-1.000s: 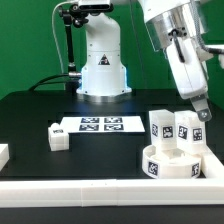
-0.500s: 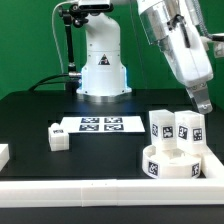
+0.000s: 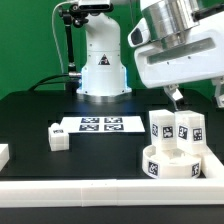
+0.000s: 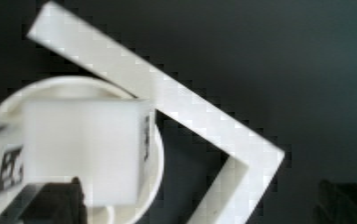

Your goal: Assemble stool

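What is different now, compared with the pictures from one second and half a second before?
The gripper rose a little above the standing legs and the wrist turned. The hand's broad side now faces the exterior camera, with the fingers apart. It took hold of nothing. The seat, the standing legs, the lone leg and the marker board stayed in place.

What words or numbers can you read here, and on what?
No readable words or numbers anywhere.
Thin flat white marker board: black-and-white square tags only, no letters.
White plastic blocky legs and round white rimmed seat: same tags.
Dark mark on the white robot base: too blurred to read.
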`<action>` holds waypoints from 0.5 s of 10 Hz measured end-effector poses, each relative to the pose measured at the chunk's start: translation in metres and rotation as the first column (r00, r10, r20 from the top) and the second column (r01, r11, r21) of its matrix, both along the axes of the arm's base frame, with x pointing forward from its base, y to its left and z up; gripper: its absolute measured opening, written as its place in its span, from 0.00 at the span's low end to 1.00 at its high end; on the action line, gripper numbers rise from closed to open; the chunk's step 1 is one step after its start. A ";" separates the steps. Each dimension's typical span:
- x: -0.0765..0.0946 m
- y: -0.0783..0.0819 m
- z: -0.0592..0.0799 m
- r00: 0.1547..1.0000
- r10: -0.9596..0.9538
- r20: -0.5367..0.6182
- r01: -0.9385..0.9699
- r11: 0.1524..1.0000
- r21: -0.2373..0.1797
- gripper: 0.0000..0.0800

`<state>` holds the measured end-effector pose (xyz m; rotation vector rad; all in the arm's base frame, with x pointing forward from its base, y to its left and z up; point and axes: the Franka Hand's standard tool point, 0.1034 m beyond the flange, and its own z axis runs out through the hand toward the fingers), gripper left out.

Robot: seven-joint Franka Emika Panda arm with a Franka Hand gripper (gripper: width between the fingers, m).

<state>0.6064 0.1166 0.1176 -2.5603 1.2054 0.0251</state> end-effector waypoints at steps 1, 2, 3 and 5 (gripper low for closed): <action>0.001 0.002 0.000 0.999 0.052 0.012 -0.052 0.999 -0.012 0.81; 0.001 0.001 -0.001 0.991 0.132 0.034 -0.132 0.991 -0.023 0.81; 0.001 0.000 -0.001 0.976 0.211 0.055 -0.210 0.977 -0.037 0.81; 0.000 0.000 -0.002 0.927 0.366 0.085 -0.360 0.930 -0.079 0.81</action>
